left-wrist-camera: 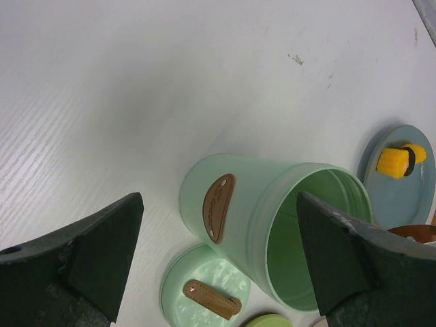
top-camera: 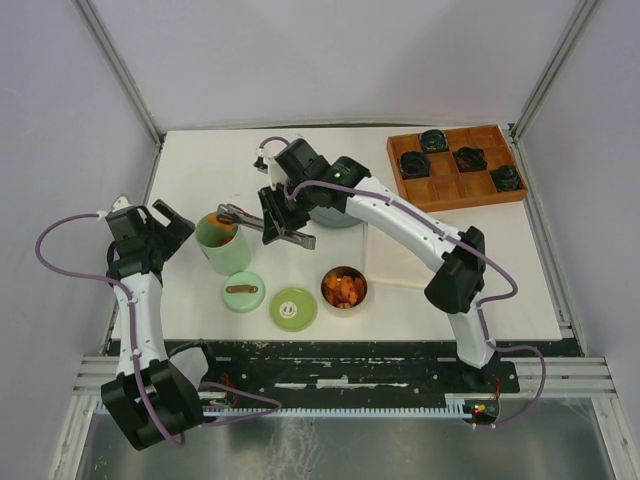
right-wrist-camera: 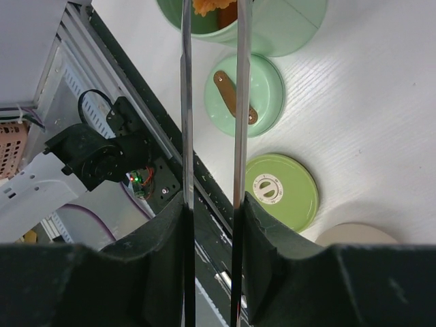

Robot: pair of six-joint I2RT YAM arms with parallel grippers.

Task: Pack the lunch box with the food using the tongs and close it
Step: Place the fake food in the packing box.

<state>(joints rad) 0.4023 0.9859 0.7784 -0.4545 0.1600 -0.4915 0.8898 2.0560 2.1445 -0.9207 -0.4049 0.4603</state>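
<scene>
Here, tongs (top-camera: 242,216) held in right claw, tips at canister (top-camera: 228,256)

Cut off: thin silver metal tongs (right-wrist-camera: 240,102), tips run past top edge | lime-green round lid (left-wrist-camera: 267,320), bottom edge | grey-blue round plate (left-wrist-camera: 398,197), right edge

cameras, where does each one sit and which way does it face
Top: above and behind the bases, facing down on the table; left arm and right arm show.
Left wrist: on the left arm, facing past the open left claw at the canister; its fingers show.
Right wrist: on the right arm, facing along the tongs gripped in the right claw toward the flat lid and lime lid; its fingers show.
Shared: all three show the canister and flat lid.
</scene>
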